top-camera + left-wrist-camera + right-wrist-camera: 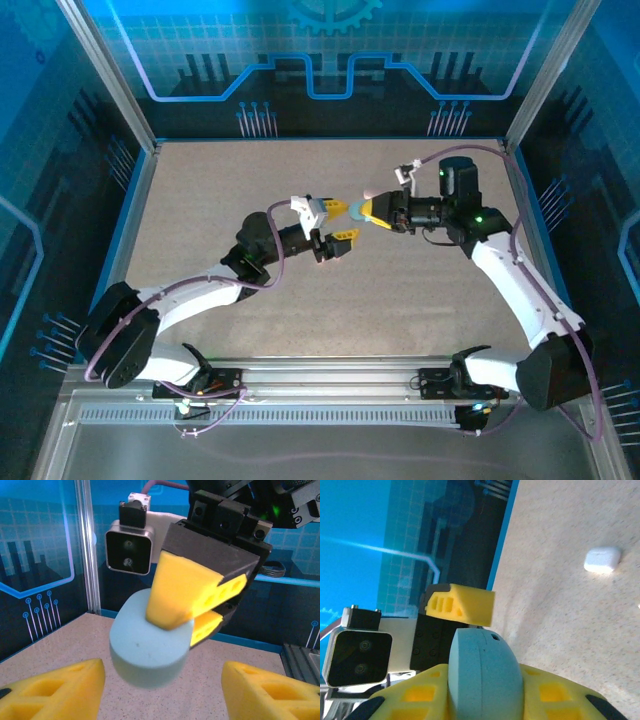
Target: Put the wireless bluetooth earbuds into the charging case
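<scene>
One blue case [145,655] sits pinched in your right gripper [182,629], and your left gripper [342,222] is spread open near it.

- A pale blue charging case [145,655], smooth, pebble-shaped and closed, is held up in the air, pinched at one end by the yellow fingers of the right gripper [365,211].
- A white case [602,560], small and rounded, is seen lying on the speckled table [560,630], well apart from the blue one.
</scene>
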You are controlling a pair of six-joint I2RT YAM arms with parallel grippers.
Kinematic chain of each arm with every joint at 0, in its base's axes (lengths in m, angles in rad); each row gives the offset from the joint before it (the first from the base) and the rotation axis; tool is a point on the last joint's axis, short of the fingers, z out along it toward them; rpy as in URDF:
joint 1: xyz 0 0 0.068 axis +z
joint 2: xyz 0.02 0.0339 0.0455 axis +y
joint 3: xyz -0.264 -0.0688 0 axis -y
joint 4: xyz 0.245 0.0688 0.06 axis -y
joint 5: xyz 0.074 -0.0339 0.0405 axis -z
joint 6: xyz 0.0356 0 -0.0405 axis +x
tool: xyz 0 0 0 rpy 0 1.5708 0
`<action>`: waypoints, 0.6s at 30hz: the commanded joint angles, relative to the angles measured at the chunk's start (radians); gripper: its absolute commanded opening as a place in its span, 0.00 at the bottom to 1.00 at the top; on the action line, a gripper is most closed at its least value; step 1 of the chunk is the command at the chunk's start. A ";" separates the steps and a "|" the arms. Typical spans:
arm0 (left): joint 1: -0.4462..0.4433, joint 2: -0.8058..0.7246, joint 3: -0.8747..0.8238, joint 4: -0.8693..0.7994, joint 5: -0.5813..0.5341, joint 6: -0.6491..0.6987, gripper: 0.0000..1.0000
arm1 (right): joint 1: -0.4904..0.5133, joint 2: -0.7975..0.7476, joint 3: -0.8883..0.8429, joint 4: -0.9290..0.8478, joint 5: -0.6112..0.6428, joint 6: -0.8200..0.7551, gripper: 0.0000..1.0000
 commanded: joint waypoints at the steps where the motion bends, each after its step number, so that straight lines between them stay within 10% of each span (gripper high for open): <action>1: 0.005 -0.048 -0.026 -0.035 -0.047 0.046 0.66 | -0.047 -0.073 -0.043 0.062 0.099 0.009 0.20; 6: 0.008 -0.100 -0.050 -0.045 -0.161 0.040 0.71 | -0.093 -0.071 -0.116 -0.012 0.263 -0.056 0.22; 18: 0.049 -0.200 -0.009 -0.270 -0.381 -0.064 0.91 | -0.063 0.341 -0.082 0.081 0.215 -0.118 0.22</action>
